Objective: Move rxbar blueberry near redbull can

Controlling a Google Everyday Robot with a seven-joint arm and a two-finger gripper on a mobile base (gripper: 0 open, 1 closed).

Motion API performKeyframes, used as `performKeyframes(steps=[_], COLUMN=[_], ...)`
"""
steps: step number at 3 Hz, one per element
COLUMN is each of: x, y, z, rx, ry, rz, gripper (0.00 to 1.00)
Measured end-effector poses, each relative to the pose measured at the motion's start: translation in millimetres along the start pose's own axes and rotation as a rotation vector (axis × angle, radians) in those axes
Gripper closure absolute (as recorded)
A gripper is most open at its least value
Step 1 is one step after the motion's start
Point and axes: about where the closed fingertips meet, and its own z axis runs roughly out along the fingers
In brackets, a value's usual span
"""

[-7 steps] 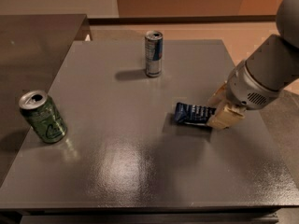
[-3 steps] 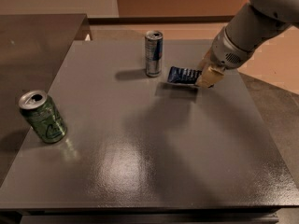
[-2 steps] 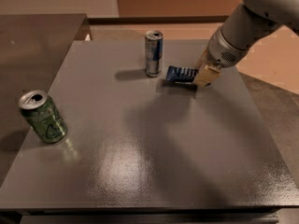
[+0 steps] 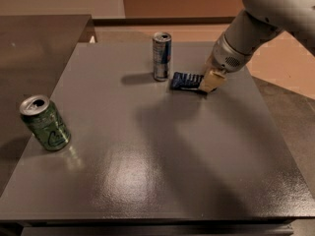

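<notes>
Where gripper [image 4: 209, 81] hangs over table [image 4: 147, 171] far right, you see it letting go of rxbar blueberry [image 4: 186, 80] right end; bar just right of upright redbull can [image 4: 161, 56]; green can [image 4: 45, 123] well apart.

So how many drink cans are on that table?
2. The redbull can stands upright at the far middle, beside the rxbar blueberry, which the claw is letting go of. The green can sits at the near left. None seems hidden.
</notes>
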Motion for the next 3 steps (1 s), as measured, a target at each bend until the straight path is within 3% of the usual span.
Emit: performKeyframes(steps=[2,3], x=[-4.0,-4.5], y=[-2.7,-2.2], z=[9.3,11.0], rx=[-0.012,-0.015], ry=[-0.002,-0.001], rz=[-0.002,-0.003], gripper=[0.12,0.0])
